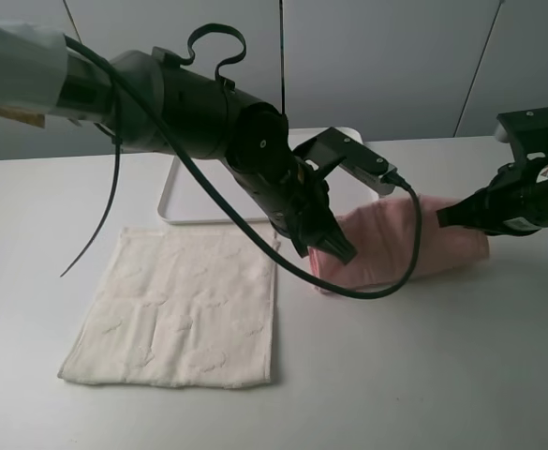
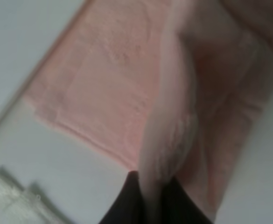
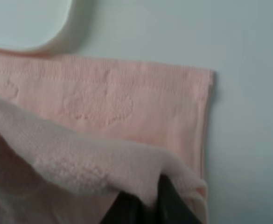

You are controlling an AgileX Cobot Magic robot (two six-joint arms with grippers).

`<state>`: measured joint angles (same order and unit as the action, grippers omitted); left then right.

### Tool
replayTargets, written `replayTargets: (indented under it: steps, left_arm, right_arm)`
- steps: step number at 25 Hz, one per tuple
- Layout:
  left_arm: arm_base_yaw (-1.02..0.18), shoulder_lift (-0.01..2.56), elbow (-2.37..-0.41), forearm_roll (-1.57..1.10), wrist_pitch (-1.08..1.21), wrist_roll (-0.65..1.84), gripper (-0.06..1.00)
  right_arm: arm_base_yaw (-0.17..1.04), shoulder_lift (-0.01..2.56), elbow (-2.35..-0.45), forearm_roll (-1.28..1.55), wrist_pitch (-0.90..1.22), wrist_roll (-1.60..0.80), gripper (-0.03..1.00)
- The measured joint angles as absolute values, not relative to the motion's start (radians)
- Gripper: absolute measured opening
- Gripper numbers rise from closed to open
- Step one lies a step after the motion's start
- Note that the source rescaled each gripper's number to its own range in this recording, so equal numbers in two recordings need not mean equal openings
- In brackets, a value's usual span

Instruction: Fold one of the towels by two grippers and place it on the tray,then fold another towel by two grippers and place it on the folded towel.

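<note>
The pale pink towel (image 1: 395,239) lies half folded on the table, right of the middle and in front of the white tray (image 1: 182,208). My left gripper (image 1: 337,249) reaches across to its left end, shut on a raised fold of pink cloth (image 2: 166,116) between its black fingers (image 2: 134,198). At the towel's right end, my right gripper (image 1: 445,217) is also shut, pinching a lifted pink corner (image 3: 80,158) over the lower layer (image 3: 127,93). The cream towel (image 1: 180,305) lies flat and unfolded at the front left.
The left arm's bulk and its black cable (image 1: 114,178) hang over the tray and the cream towel's far edge. A rounded tray corner (image 3: 29,23) sits just beyond the pink towel. A cream towel corner (image 2: 10,200) shows beside the left gripper (image 2: 151,186).
</note>
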<state>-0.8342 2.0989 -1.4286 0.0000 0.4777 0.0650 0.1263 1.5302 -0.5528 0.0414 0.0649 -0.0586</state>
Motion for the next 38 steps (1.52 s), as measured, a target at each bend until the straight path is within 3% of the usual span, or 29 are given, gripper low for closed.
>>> replayTargets:
  steps: [3,5,8,10,14,20,27,33,38]
  left_arm:
    - [-0.807,2.099,-1.429,0.043,0.463,0.005,0.19]
    - [-0.79,2.099,-1.429,0.054,0.457,-0.021,0.39]
    - [-0.767,2.099,-1.43,0.061,0.463,-0.054,0.85]
    - [-0.761,2.099,-1.439,0.064,0.488,-0.064,0.97]
    - [-0.758,2.099,-1.489,0.038,0.561,-0.068,1.0]
    - [-0.754,2.127,-1.614,-0.024,0.702,-0.117,1.0]
    - [-0.737,2.267,-1.79,-0.028,0.948,-0.199,1.0]
    - [-0.737,2.298,-1.805,-0.045,0.979,-0.319,1.0]
    - [-0.737,2.314,-1.805,-0.051,0.981,-0.411,1.0]
  right_arm:
    - [0.126,1.551,-0.553,0.041,0.033,-0.055,0.17]
    - [0.126,1.558,-0.553,0.041,0.011,-0.053,0.39]
    - [0.126,1.562,-0.554,0.041,-0.028,-0.052,0.7]
    - [0.126,1.562,-0.559,0.051,-0.033,-0.052,0.8]
    - [0.126,1.562,-0.622,0.089,0.089,-0.052,0.83]
    - [0.122,1.563,-0.842,0.06,0.434,-0.052,0.83]
    - [0.003,1.6,-1.023,0.196,0.739,-0.126,0.83]
    - [-0.012,1.666,-1.035,0.226,0.832,-0.176,0.99]
    - [-0.012,1.702,-1.037,0.228,0.835,-0.18,1.0]
